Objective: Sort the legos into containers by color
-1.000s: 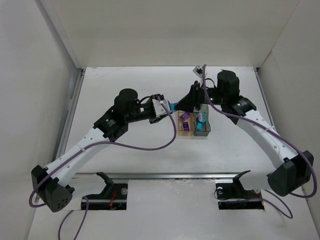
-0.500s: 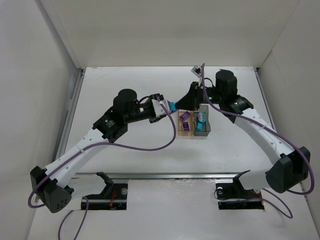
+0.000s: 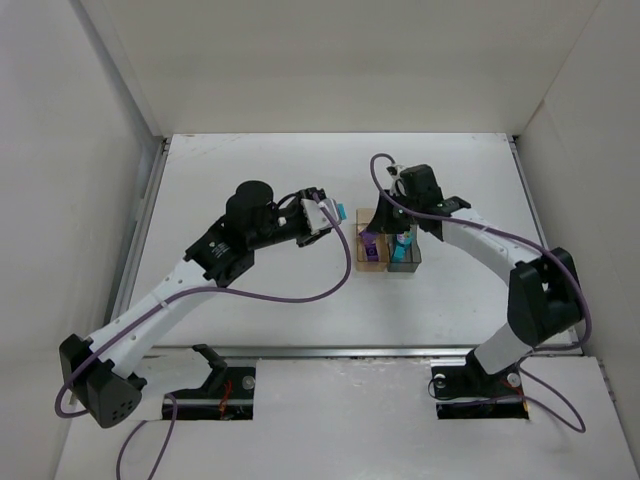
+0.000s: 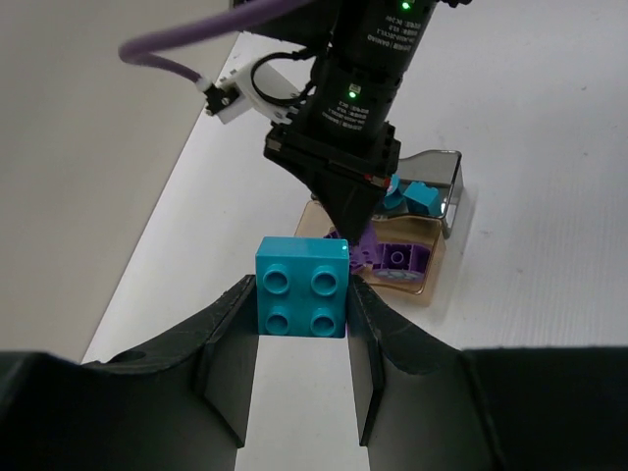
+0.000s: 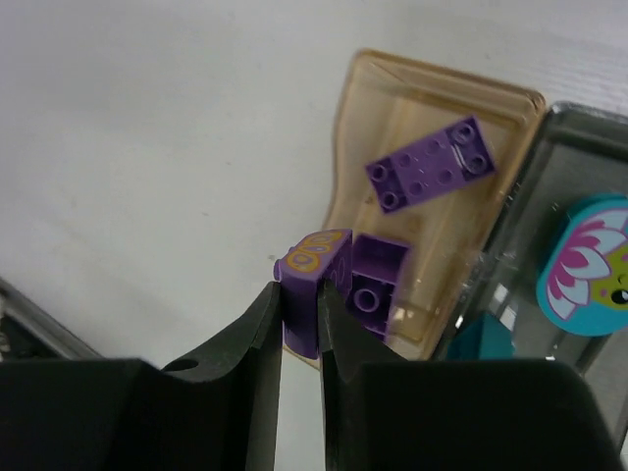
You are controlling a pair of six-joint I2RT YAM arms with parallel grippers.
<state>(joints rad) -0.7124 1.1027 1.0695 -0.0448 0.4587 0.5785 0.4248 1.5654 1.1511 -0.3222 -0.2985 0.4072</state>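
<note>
At table (image 3: 250, 170) centre, top view: amber bin (image 3: 371, 262) and grey bin (image 3: 408, 262) sit touching, amber at 9 o'clock of grey.
Left arm, top view: left gripper (image 3: 334, 213) hovers near the amber bin's 10 o'clock, closed on a teal brick (image 3: 340, 213).
Right arm, top view: right gripper (image 3: 372, 238) points down over the amber bin. Its load is too small to read here.
Left wrist view, grip: fingers clamp the teal brick's two sides, studs facing the camera, brick square between them.
Left wrist view, ahead: the right gripper stands at 12 o'clock between brick and bins. Teal pieces (image 4: 417, 196) lie in the grey bin.
Right wrist view, grip: fingers starting to open on a purple printed brick (image 5: 312, 280), held by its lower part.
Right wrist view, position: the held brick hangs at the amber bin's 7 o'clock edge, just beside a purple square brick (image 5: 375, 280). A purple flat brick (image 5: 430, 164) lies toward 12 o'clock.
Step in hand (judged): dropping purple into amber.
Doing it well: the brick looks to sit over the rim, so shift toward bin middle first, release low, then lift straight up.
Left arm (advice): hold off until the right arm clears, then carry teal across to grey.
</note>
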